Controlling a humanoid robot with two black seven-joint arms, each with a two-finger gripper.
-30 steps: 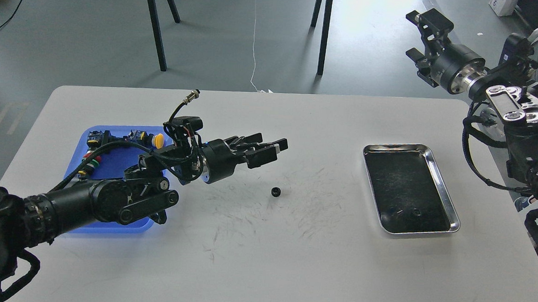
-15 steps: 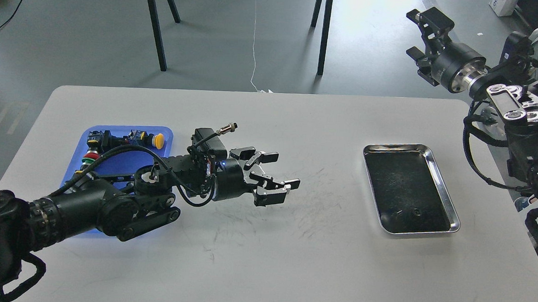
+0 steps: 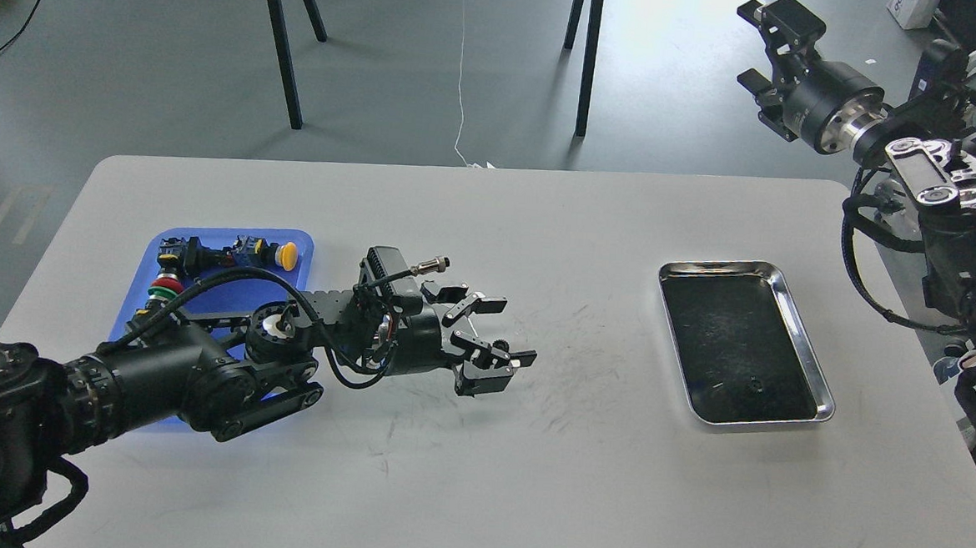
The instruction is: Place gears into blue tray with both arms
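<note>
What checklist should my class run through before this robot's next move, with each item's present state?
1. Left hand low over the white table, fingers apart: ok.
2. Tiny black gear between those fingers: cannot tell.
3. Shallow bright-blue plastic tray shows bare floor: not ok, several parts lie inside.
4. Shiny steel tray emptied: not ok, one tiny dark part lies inside.
5. Right hand raised off the table: ok.

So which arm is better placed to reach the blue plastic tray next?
Left. The left pincer sits low over the white table, just right of the shallow blue plastic tray, and its arm lies across that tray. The right pincer hangs high beyond the table's far right corner.
</note>
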